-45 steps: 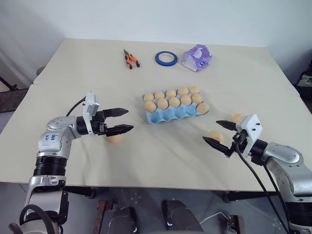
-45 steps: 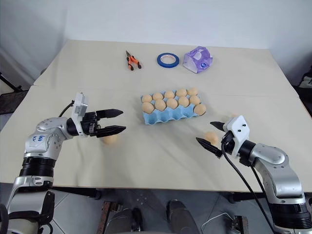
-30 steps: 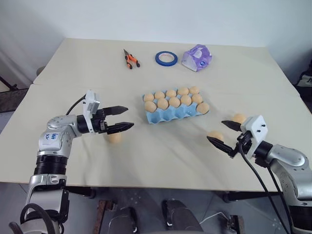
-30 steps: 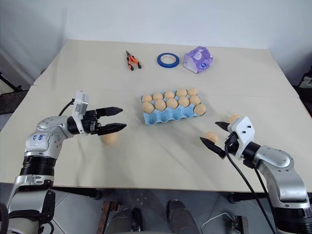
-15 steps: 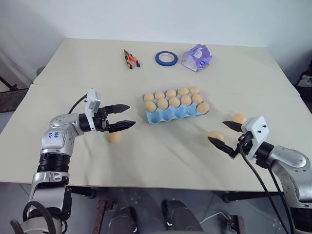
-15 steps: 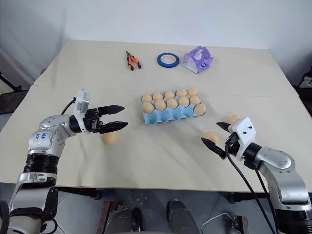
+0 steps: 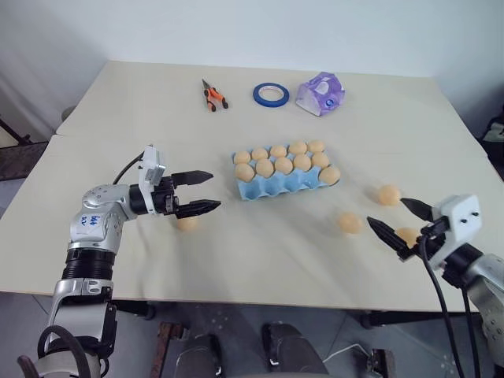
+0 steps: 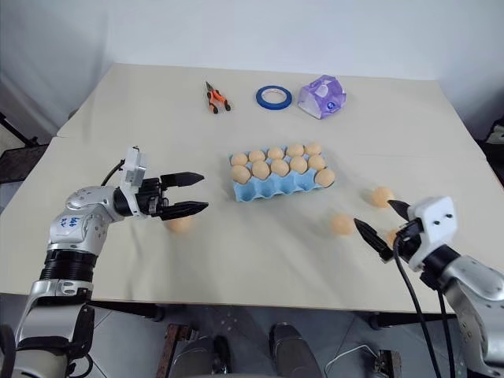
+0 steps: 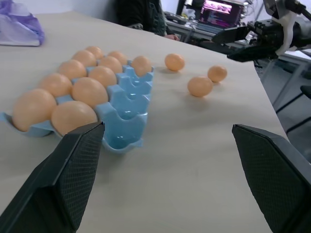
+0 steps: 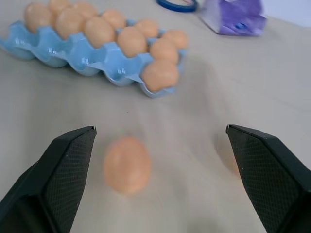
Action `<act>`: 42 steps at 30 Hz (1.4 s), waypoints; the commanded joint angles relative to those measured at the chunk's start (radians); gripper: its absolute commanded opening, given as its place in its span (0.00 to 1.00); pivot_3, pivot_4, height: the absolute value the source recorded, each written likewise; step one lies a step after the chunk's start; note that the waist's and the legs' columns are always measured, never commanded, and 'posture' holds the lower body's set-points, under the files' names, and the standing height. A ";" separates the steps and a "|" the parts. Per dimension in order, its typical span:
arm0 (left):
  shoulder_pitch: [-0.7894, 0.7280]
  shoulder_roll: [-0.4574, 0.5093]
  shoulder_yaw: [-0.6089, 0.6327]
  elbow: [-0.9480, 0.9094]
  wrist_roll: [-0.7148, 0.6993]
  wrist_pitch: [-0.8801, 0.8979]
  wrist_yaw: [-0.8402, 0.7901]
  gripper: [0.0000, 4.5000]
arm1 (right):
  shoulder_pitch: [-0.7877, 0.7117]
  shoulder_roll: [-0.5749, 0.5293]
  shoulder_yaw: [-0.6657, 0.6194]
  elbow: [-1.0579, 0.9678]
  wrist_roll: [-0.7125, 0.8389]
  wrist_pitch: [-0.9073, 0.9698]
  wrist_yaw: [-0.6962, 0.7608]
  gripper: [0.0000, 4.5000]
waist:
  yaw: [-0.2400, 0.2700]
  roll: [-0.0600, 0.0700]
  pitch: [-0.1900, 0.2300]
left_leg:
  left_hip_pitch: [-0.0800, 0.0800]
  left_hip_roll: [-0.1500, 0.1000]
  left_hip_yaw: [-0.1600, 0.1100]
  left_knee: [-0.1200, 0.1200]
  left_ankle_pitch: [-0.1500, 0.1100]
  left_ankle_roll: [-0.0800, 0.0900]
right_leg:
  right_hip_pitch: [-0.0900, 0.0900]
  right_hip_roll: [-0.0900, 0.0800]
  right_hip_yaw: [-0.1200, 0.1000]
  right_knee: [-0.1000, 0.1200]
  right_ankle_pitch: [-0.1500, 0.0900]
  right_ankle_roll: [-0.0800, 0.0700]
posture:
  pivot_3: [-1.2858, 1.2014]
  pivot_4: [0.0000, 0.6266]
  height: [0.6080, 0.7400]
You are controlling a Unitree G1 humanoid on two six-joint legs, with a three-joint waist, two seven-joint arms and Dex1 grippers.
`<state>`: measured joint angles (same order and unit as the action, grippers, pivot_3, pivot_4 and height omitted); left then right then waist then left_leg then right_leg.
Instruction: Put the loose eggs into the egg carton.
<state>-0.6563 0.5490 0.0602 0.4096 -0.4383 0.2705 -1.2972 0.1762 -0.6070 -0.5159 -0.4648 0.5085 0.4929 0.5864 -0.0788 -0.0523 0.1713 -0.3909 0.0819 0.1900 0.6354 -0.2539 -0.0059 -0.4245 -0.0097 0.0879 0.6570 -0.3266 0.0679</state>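
Your cream bench (image 7: pixel 118 102) carries the light blue moulded egg carton (image 7: pixel 285 179), most front cups empty. Your right tool (image 7: pixel 402 222), released and empty, has swung outward toward three tan oval loose eggs (image 7: pixel 350 223); left tool (image 7: pixel 199 191) hovers released over a fourth.

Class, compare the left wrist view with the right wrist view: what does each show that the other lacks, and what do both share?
Left wrist view, not the right: the robot's right gripper, open, and a lit monitor screen. Right wrist view, not the left: the blue roll of tape. Both: the light blue moulded egg carton, the purple tissue pack and loose tan-orange eggs.
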 commanded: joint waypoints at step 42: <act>-0.080 -0.089 -0.092 0.024 0.035 -0.023 -0.167 0.99 | -0.059 0.104 0.046 0.215 -0.148 -0.070 -0.185 1.00 | -0.005 0.003 0.001 | 0.001 0.000 -0.005 -0.004 0.000 0.000 | 0.002 0.001 -0.003 -0.002 -0.002 -0.003 | 0.52 0.24 1.00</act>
<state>-0.7377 0.4521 -0.0503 0.4759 -0.3857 0.2427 -1.4703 0.1201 -0.4872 -0.4699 -0.2333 0.3691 0.4368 0.4010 -0.0836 -0.0490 0.1724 -0.3896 0.0814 0.1848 0.6316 -0.2535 -0.0065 -0.4221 -0.0090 0.0851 0.6550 -0.3287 0.0647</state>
